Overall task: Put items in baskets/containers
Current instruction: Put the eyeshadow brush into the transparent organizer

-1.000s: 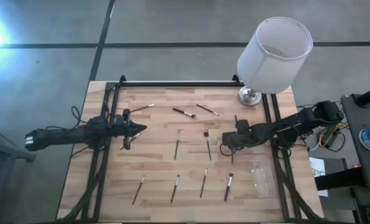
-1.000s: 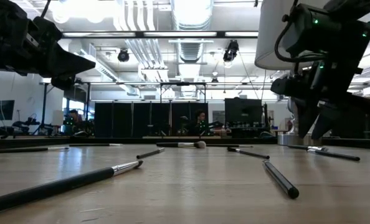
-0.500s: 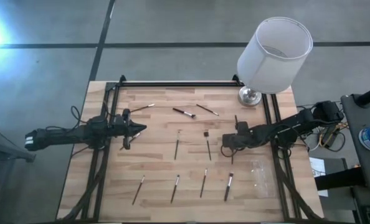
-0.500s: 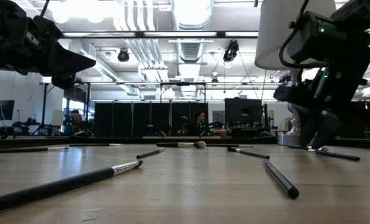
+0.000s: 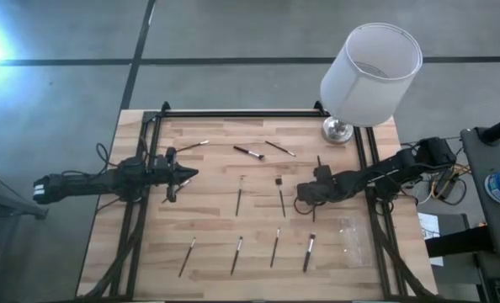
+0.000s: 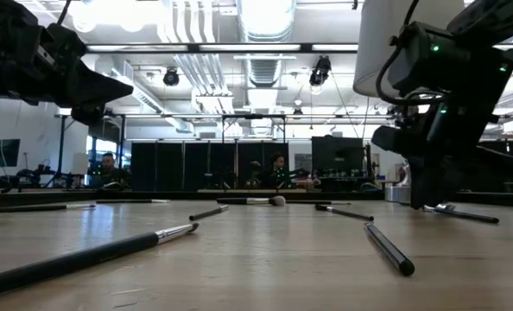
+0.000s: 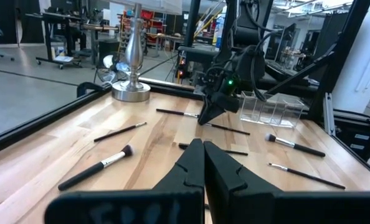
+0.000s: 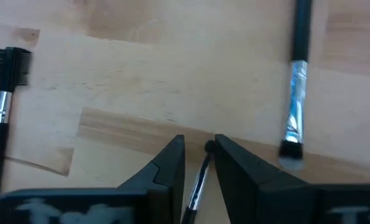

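Observation:
Several thin brushes lie flat on the wooden table point(image 5: 216, 227). One of them point(image 8: 200, 171) lies between the fingers of my right gripper point(image 8: 200, 155), which tilts down over the table's middle right point(image 5: 313, 200) and is open just above the wood. The fingers stand on either side of this brush without touching it. A comb-headed brush point(image 8: 4, 74) and a silver-collared brush point(image 8: 295, 118) lie close by. The clear container point(image 5: 352, 236) sits toward the near right. My left gripper point(image 5: 188, 174) hovers shut at the table's left, level and holding nothing point(image 7: 203, 149).
A tall white cylinder point(image 5: 372, 71) on a metal foot point(image 5: 337, 130) stands at the far right corner. Black rails point(image 5: 233, 114) frame the table. A row of brushes point(image 5: 236, 254) lies near the front edge, others point(image 5: 249, 152) toward the far edge.
My right gripper has sunk toward the table over the brush, and its fingers have drawn closer together around it. The brush has not moved.

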`<state>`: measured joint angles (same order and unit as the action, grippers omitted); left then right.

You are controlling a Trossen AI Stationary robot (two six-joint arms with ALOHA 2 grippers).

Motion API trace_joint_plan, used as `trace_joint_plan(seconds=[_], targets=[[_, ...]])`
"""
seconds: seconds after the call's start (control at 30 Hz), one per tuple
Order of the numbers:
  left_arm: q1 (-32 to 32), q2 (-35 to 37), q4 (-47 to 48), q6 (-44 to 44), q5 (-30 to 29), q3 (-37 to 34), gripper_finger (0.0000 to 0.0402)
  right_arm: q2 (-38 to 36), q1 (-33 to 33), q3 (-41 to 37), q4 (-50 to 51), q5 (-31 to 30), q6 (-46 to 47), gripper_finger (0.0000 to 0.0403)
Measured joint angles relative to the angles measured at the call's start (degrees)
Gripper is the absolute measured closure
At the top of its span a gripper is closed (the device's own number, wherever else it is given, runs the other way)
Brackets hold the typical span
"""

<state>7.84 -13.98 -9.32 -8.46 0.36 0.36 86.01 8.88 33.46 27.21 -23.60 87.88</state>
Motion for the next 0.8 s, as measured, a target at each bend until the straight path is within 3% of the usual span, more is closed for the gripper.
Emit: trace_joint_plan(seconds=[0.3, 0.5, 0.8], targets=[[0.04, -1.4, 0.15, -0.51, 0.0, -0.02, 0.0402, -0.08, -0.03, 1.95, 1.87, 0.95, -3.16, 0.039], [0.04, -1.68, 0.11, -0.89, -0.02, -0.02, 0.0402, -1.3, 0.75, 1.87, 2.39, 1.38, -5.78, 0.0394], [0.02, -1.68, 0.18, -1.03, -0.02, -0.02, 0.0402, -7.57, 8.23, 2.15, 3.96, -9.86, -4.32, 0.0394]])
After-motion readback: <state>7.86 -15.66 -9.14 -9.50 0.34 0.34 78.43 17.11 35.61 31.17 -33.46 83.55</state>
